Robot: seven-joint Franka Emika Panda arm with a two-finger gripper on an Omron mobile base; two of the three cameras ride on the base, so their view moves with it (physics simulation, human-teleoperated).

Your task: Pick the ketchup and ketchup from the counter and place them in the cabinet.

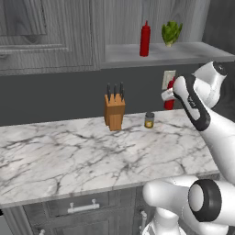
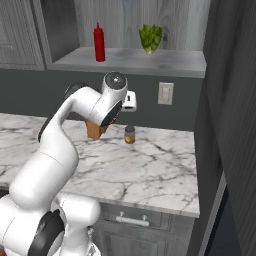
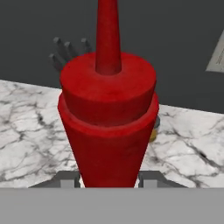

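Nearest the hand camera is a red ketchup bottle (image 3: 108, 118), its cap and tapered nozzle rising right in front of the lens. The gripper (image 3: 109, 178) has a finger (image 3: 65, 179) on each side of the bottle's body, pinching it. In the left base view the same bottle (image 1: 170, 96) sits at the hand, in front of the wall socket (image 1: 168, 79) and seemingly clear of the counter (image 1: 92, 151), though its base is hidden, so I cannot be sure.

The other ketchup bottle (image 1: 145, 39) already stands on the cabinet shelf (image 1: 183, 51), above and to the left of the socket, with a green leafy vegetable (image 1: 171, 32) beside it. So I judge the task about half done: one bottle stored, the second grasped and not yet on the shelf.

The held bottle looks roughly upright, long axis near vertical, nozzle pointing up. The shelved one also stands upright, nozzle up. A knife block (image 1: 114, 110) and a small jar (image 1: 148, 120) stand on the counter, left of the socket.
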